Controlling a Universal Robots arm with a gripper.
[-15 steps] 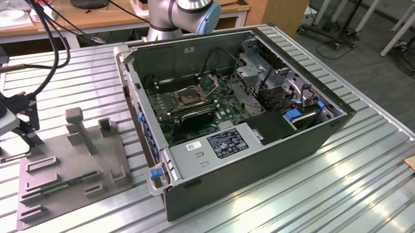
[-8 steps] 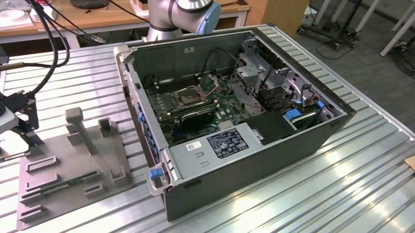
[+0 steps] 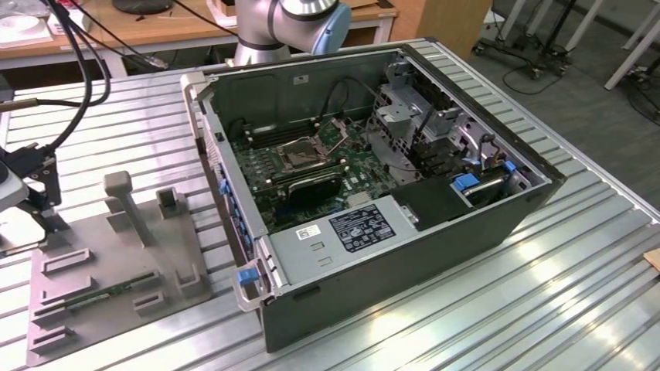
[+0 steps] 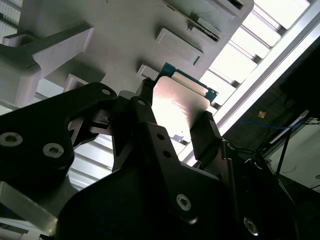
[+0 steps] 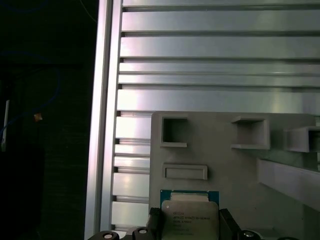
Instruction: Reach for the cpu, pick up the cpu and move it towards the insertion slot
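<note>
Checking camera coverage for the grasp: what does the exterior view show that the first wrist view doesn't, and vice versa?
Exterior view: the open computer case, the insertion slot inside it, and the arm. First wrist view: the cpu, with the hand closed on its two sides. Both: the grey tray and the slatted metal table.

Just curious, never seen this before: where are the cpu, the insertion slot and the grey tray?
cpu [image 5: 190,220]: first wrist view, its silvery face.
insertion slot [image 3: 298,155]: exterior view, its dark centre.
grey tray [image 3: 108,267]: exterior view, bare base.
</note>
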